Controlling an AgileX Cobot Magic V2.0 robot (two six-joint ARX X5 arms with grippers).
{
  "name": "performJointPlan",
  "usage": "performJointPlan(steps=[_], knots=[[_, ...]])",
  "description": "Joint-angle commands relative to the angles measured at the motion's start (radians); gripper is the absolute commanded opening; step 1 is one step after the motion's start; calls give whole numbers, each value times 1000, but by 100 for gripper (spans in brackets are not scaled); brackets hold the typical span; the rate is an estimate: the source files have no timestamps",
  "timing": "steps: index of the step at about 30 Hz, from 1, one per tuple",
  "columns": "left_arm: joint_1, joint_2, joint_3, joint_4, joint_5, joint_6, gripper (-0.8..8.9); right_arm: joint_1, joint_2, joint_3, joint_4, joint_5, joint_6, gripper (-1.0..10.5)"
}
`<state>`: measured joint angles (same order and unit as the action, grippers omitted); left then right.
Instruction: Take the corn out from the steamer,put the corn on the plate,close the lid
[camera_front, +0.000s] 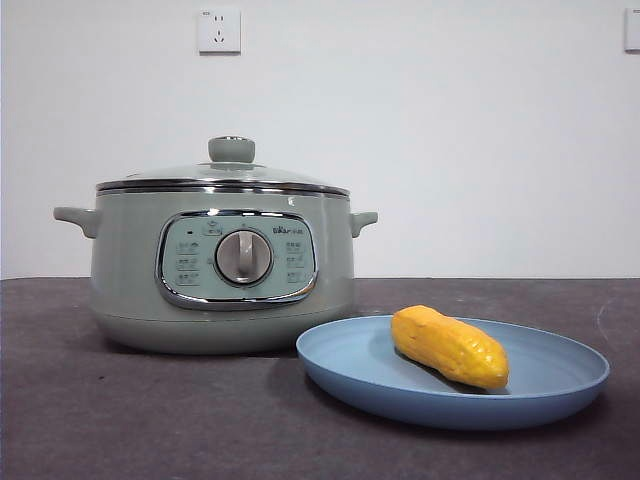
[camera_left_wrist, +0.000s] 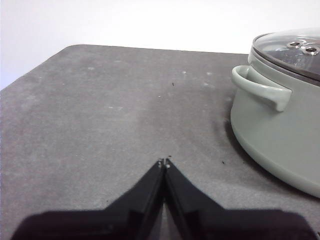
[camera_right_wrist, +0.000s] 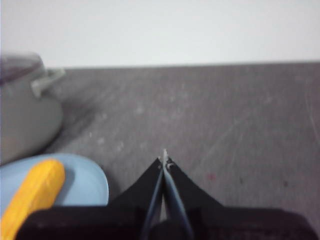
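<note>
The dark grey surface (camera_front: 120, 420) carries everything, and the layout suggests the task is essentially finished. The steamer (camera_front: 222, 270) stands towards one side of the front view, with the lid (camera_front: 222, 178) sitting level on its rim, knob up, so the closing step looks done. Just beside the steamer, nearer the camera, lies the plate (camera_front: 560, 385), its edge near the pot's base; whether they touch cannot be told. The corn (camera_front: 448, 346) lies on its side in the plate, slanting across it, so taking it out and placing it also look complete.

Neither arm shows in the front view. The left gripper (camera_left_wrist: 164, 162) is clenched with nothing between its jaws, hovering over bare surface with the steamer's handle off to one side. The right gripper (camera_right_wrist: 164, 160) is likewise pinched shut and empty, near the plate's edge but clear of the corn. By my judgement nothing of the task is left.
</note>
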<state>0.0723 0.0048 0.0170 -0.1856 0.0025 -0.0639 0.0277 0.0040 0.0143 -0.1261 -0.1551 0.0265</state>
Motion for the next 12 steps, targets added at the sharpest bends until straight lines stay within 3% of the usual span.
performJointPlan(steps=[1,12], knots=[[3,-3,-14,5,0,-4,-4,2,-3,-10,-31,3,5,1],[3,-3,-14,5,0,-4,-4,19,-3,-9,-42,4,51,1]])
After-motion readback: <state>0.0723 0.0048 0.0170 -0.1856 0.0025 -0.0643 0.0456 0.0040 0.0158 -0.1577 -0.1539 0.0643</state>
